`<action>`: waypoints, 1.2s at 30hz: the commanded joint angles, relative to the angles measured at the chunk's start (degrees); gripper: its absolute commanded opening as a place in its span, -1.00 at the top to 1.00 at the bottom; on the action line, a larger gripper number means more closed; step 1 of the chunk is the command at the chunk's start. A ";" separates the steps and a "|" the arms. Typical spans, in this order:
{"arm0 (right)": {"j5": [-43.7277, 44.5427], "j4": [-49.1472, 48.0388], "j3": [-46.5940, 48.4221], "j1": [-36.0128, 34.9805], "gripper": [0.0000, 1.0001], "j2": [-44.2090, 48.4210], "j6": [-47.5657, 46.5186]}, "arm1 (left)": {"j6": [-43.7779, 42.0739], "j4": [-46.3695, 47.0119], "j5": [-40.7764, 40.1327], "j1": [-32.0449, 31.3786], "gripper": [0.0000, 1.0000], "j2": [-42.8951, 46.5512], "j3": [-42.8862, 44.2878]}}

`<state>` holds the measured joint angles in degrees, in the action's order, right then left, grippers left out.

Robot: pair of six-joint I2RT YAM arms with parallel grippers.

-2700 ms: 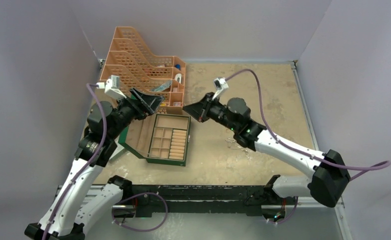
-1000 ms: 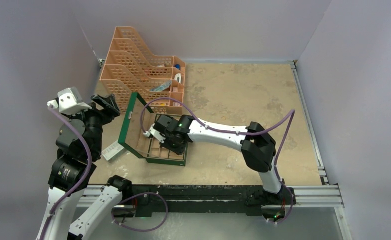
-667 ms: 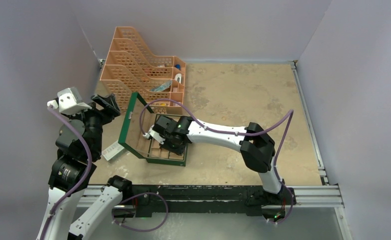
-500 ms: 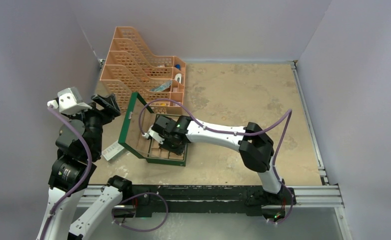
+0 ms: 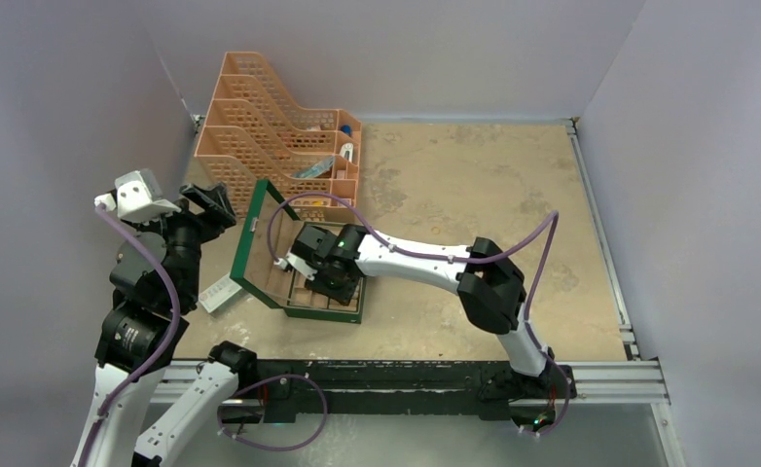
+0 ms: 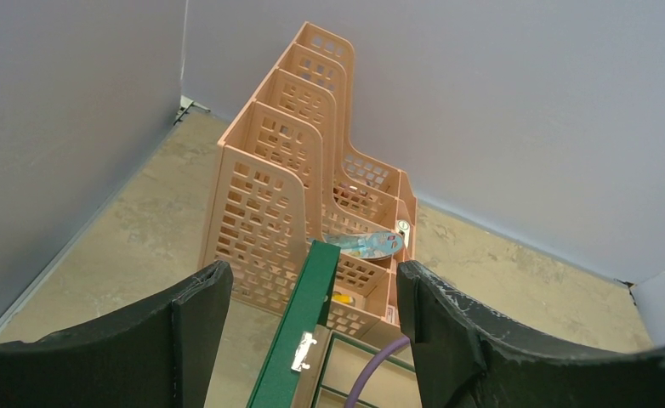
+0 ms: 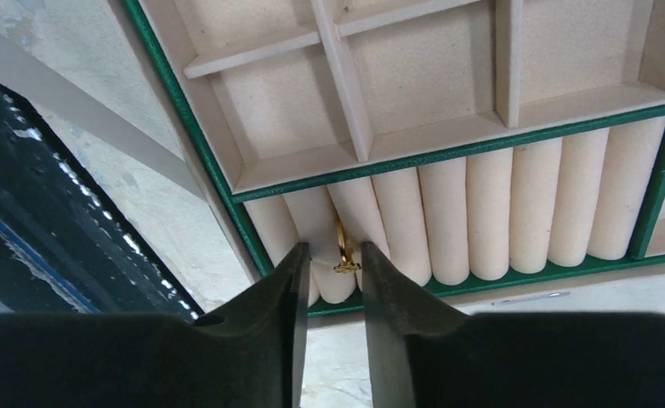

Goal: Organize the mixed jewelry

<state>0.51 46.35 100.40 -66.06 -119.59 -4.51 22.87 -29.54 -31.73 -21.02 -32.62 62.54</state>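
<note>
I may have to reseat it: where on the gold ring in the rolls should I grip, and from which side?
Pinch the gold ring by its exposed arc, across the flat faces, straight from above. It stands on edge, wedged between two cushion rolls; only that arc is free.

One green box (image 5: 252, 255), one peach tiered rack (image 5: 260, 136), one white block (image 5: 218, 292), one gold ring (image 7: 343, 246) in view
</note>
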 commanded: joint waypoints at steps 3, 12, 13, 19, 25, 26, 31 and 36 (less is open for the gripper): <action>-1.87 -6.10 -2.57 0.00 0.04 7.28 6.44 | -1.11 2.41 2.07 -0.08 -0.42 -0.54 0.44; -1.26 -25.83 -21.14 1.24 -0.12 23.79 18.18 | 1.76 1.14 6.69 -0.08 -0.43 -2.19 1.35; -1.39 -28.73 -23.44 1.20 -0.07 25.32 20.49 | 2.27 1.00 7.28 -0.03 -0.43 -2.37 1.35; -1.98 -42.03 -34.72 1.20 0.44 30.06 35.50 | 4.80 0.19 10.32 -0.08 -0.42 -3.65 1.27; -0.14 -46.69 -40.21 1.20 0.46 31.28 44.38 | 5.90 0.07 11.91 -0.08 -0.42 -4.84 1.19; 0.86 -47.19 -40.27 1.20 0.44 31.00 45.06 | 5.99 0.07 12.09 -0.08 -0.43 -5.00 1.18; 5.99 -45.51 -39.07 1.20 0.33 28.58 47.73 | 6.00 -0.03 12.48 -0.08 -0.42 -5.51 1.10; 7.73 -44.39 -37.61 1.20 0.31 26.53 48.00 | 5.80 0.08 12.17 -0.05 -0.43 -5.57 0.66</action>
<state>4.58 2.76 59.94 -65.08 -91.59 41.30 28.05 -31.00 -19.92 -21.02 -38.09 62.54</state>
